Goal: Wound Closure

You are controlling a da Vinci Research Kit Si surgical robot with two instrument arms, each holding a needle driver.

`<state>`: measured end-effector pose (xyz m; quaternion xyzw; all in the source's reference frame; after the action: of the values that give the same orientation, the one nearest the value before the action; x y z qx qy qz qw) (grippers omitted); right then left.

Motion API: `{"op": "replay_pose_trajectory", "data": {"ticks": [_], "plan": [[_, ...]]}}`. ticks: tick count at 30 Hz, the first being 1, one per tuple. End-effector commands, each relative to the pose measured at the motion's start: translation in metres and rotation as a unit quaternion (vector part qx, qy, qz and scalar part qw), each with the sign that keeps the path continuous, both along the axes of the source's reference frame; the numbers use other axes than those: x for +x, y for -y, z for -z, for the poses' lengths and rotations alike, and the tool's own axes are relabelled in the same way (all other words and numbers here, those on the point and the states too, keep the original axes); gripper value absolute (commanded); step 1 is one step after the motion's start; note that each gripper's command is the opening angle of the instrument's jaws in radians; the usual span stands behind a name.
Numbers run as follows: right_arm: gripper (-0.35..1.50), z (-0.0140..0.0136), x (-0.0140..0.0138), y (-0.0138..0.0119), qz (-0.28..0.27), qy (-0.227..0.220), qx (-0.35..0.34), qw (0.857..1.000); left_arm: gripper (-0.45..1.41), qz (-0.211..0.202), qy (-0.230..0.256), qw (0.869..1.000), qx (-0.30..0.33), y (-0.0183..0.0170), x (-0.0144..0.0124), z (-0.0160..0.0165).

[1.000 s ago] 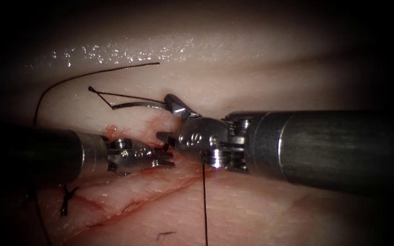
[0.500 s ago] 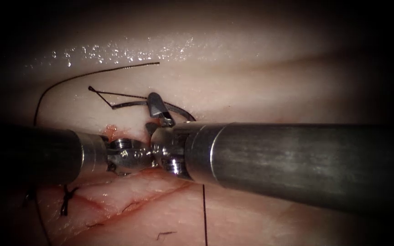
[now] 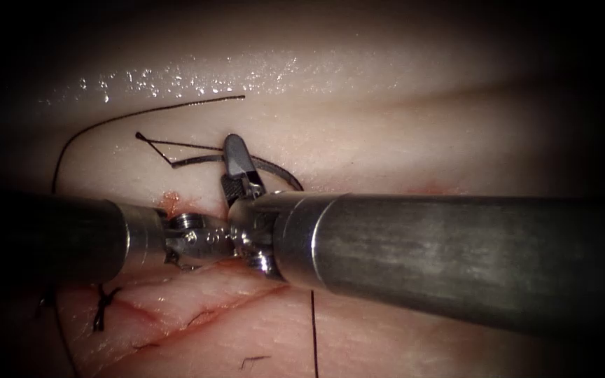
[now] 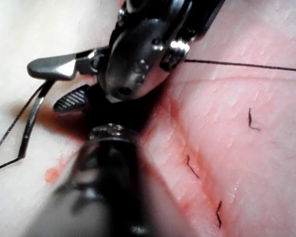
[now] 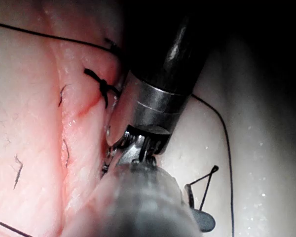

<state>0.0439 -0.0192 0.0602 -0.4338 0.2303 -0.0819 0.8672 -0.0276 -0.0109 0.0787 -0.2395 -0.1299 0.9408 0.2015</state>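
Straddling the needle [image 3: 197, 160] near mid-curve with the right tool [image 3: 227, 159], fingers [image 3: 238, 157] apart and gripping nothing; much the same from the left wrist view, with the right tool [image 4: 44, 87] gaping just beside the needle [image 4: 32, 123]. Judging the needle loose: lying on the tissue [image 3: 386, 140] above and to the left of the cut [image 3: 197, 316], apparently not driven in, though hard to be sure of the pointed end close under the right shaft. Trailing thread [image 3: 141, 113] from the blunt end in a short, sharp fold up and to the left, with another run dropping from under the right shaft. Left tool [image 3: 204, 238] tucked against the right tool's wrist at the cut's upper end, beside a smear of red fluid [image 3: 169, 203]; impossible to tell whether holding anything. Main risk: closing on a needle lying flat and catching it askew or by one edge, so rolling or flicking it away, or pinching the tissue underneath along with it. Second risk: clamping too near the point or the blunt end instead of mid-curve, leaving poor control for a bite. Also worth watching: crowding of both tools in one small spot, with a chance of knocking together or nudging the needle; and snagging the loose thread, so dragging on the stitch [image 3: 99, 308] already tied at the left.
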Motion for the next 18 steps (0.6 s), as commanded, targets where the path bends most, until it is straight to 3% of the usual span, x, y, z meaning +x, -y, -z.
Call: {"op": "replay_pose_trajectory", "data": {"ticks": [1,10,11,12,14,18], "plan": [[1.20,-0.0004,0.0011,-0.0003,-0.002,0.008,-0.007,1.000,0.20,0.000,0.001,1.000,0.000,0.0001,-0.0006,-0.0006],[1.16,-0.0019,0.0029,-0.0003,-0.002,0.026,-0.024,0.999,0.20,0.000,0.000,1.000,0.000,0.0002,-0.0006,-0.0006],[1.06,-0.0019,0.0030,-0.0002,0.001,0.028,-0.026,0.999,0.20,0.000,0.000,1.000,0.000,0.0002,-0.0006,-0.0006],[0.34,-0.0020,0.0030,0.0000,0.008,0.039,-0.034,0.999,0.20,0.000,0.000,1.000,0.000,0.0002,-0.0006,-0.0006],[-0.35,-0.0021,0.0030,0.0002,0.019,0.046,-0.040,0.998,0.20,0.000,0.000,1.000,0.000,0.0002,-0.0006,-0.0006],[-0.35,-0.0024,0.0026,0.0006,0.043,0.057,-0.040,0.997,0.20,0.000,0.000,1.000,0.000,0.0002,-0.0006,-0.0006]]}}
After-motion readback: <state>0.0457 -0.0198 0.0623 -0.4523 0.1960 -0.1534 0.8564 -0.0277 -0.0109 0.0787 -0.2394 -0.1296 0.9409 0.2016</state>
